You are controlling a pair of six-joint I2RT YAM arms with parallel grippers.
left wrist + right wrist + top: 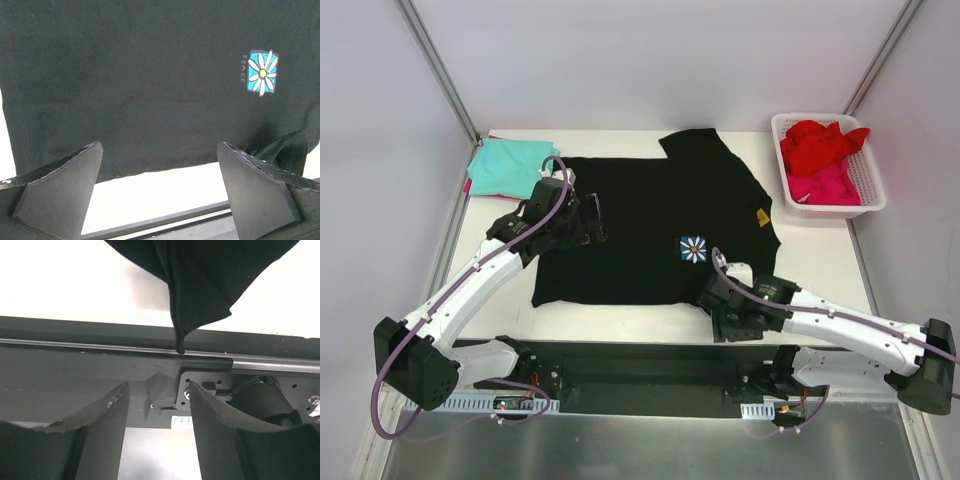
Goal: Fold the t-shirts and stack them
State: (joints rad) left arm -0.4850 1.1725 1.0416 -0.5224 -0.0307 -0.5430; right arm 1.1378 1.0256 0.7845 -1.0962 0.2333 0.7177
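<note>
A large black t-shirt (650, 215) lies spread flat on the white table, its small flower print (693, 249) facing up. The print (262, 72) also shows in the left wrist view. My left gripper (592, 220) hovers over the shirt's left part, open (160, 150), with nothing between its fingers (65, 185). My right gripper (720, 300) sits at the shirt's near hem, by the table's front edge. It is open (157, 390) and empty. A pointed fold of black cloth (200, 280) hangs just beyond its fingertips, apart from them. A teal t-shirt (510, 165) lies folded at the back left.
A white slotted basket (873, 195) at the back right holds a crumpled red shirt (820, 143) and a pink one (825, 185). A black rail (100, 335) runs along the table's front edge below the right gripper. Grey walls close in both sides.
</note>
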